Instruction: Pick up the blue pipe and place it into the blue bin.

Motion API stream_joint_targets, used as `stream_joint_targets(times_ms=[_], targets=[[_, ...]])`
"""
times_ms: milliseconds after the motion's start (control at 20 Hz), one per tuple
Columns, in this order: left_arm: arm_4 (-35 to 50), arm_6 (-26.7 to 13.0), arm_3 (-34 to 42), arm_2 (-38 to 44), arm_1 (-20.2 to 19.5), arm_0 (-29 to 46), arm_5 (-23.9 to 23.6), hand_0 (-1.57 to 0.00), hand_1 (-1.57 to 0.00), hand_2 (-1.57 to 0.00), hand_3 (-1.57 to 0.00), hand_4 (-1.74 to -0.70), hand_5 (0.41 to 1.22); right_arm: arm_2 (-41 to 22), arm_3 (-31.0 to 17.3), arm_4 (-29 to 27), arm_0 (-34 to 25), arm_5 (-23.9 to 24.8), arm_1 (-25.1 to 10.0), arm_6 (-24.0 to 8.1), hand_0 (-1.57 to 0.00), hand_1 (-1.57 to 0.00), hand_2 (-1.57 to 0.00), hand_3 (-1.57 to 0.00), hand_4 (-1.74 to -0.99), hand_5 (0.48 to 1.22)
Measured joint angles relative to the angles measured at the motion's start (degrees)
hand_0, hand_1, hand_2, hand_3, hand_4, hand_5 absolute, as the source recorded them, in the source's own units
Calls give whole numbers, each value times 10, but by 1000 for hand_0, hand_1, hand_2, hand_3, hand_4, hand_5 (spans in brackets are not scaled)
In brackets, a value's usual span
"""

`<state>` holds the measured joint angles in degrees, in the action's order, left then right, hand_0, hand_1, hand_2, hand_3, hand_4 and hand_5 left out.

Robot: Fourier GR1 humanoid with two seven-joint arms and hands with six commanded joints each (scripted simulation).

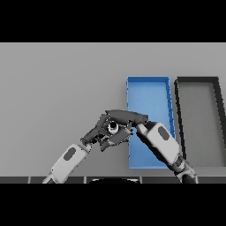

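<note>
My two hands meet just left of the blue bin [148, 95], low over the grey table. The right hand [128, 116] reaches leftward from the bin's left wall. The left hand [100, 131] comes up from the lower left and touches or overlaps it. Between them shows a small pale round thing [112, 127], possibly one end of the pipe. No blue of the pipe can be made out, as the dark hands hide the rest. The right forearm [161, 141] lies across the bin's near half, and the bin's far half holds nothing.
A dark open bin [178, 114] stands right beside the blue bin, on its right. Bare grey table [57, 88] stretches to the left and to the back.
</note>
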<state>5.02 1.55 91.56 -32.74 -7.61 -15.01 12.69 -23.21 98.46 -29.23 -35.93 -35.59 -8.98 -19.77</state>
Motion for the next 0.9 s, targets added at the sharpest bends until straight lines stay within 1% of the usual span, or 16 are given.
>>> stream_joint_targets(times_ms=[100, 150, 200, 250, 300, 350, 400, 500, 550, 600, 650, 700, 750, 800, 850, 900], targets=[[-6, -6, 7, 5, -6, 5, 10, -1571, -1566, -1571, -1511, -1725, 1221, -8, 7, 30, 3, -13, -8, 34, -1453, -1455, -1455, -1426, -1436, 1068], [-14, -2, 4, 6, -5, 1, 10, -1571, -1567, -1571, -1523, -1727, 1221, -10, 7, 35, 1, -15, -10, 36, -1477, -1478, -1478, -1455, -1445, 1099], [-11, -13, 4, 6, 4, 2, 12, -1571, -1568, -1571, -1532, -1729, 1221, -12, 7, 39, 1, -16, -11, 45, -1496, -1496, -1497, -1478, -1455, 1123], [-12, -10, 0, 9, 5, -2, 15, -1571, -1569, -1571, -1540, -1730, 1221, -11, 9, 34, 0, -17, -14, 38, -1511, -1511, -1512, -1497, -1463, 1143], [-13, -9, -2, 12, 6, -8, 17, -1571, -1569, -1571, -1546, -1729, 1221, -9, 6, 15, -1, -16, -12, 33, -1523, -1523, -1524, -1512, -1470, 1158], [-11, -2, 3, 13, 1, -2, 21, -1571, -1569, -1571, -1442, -1724, 1221, -12, 8, 2, 0, -9, -5, 21, -1532, -1533, -1533, -1523, -1475, 1171], [-17, -5, 4, 10, 6, 0, 15, -1569, -1513, -1458, -1468, -1656, 1221, -9, 6, -3, 0, -11, -8, 23, -1540, -1540, -1541, -1533, -1478, 1181], [-37, -7, 5, 12, -2, -3, 21, -1045, -991, -950, -963, -1426, 1221, -4, 7, -2, 5, -10, -14, 35, -1551, -1551, -1552, -1547, -1483, 1195], [-49, -12, 4, 12, -2, -4, 24, -836, -793, -760, -770, -1320, 1221, -7, 11, 2, 6, -6, -14, 29, -1555, -1555, -1555, -1552, -1484, 1201], [-52, -16, 5, 13, -1, -5, 36, -668, -634, -608, -616, -1226, 1221, -12, 17, 9, 5, 4, -8, 21, -1558, -1558, -1559, -1555, -1485, 1205], [-60, -2, 3, 16, -6, -5, 49, -535, -507, -486, -492, -1144, 1221, -9, 20, 5, 8, 2, -15, 25, -1561, -1561, -1561, -1559, -1486, 1208], [-78, 13, -3, 18, -1, -10, 53, -427, -405, -388, -394, -1068, 1150, -12, 27, 4, 9, 9, -15, 15, -1563, -1563, -1563, -1561, -1487, 1211], [-98, 26, -5, 16, 0, -9, 56, -342, -324, -311, -315, -1003, 1063, -11, 35, 11, 15, 7, -22, 19, -1565, -1565, -1565, -1563, -1488, 1213], [-109, 24, -2, 20, -3, -8, 53, -273, -259, -248, -252, -955, 972, -7, 26, 18, 6, 9, -18, 21, -1566, -1566, -1566, -1565, -1488, 1214], [-114, 18, -5, 21, 1, -8, 49, -218, -207, -198, -201, -923, 899, -6, 25, 20, 3, 7, -16, 14, -1567, -1567, -1567, -1566, -1488, 1216], [-116, 7, -5, 20, 6, -7, 44, -175, -165, -159, -161, -899, 836, -7, 27, 22, 8, 3, -14, 16, -1568, -1568, -1568, -1567, -1488, 1217]])
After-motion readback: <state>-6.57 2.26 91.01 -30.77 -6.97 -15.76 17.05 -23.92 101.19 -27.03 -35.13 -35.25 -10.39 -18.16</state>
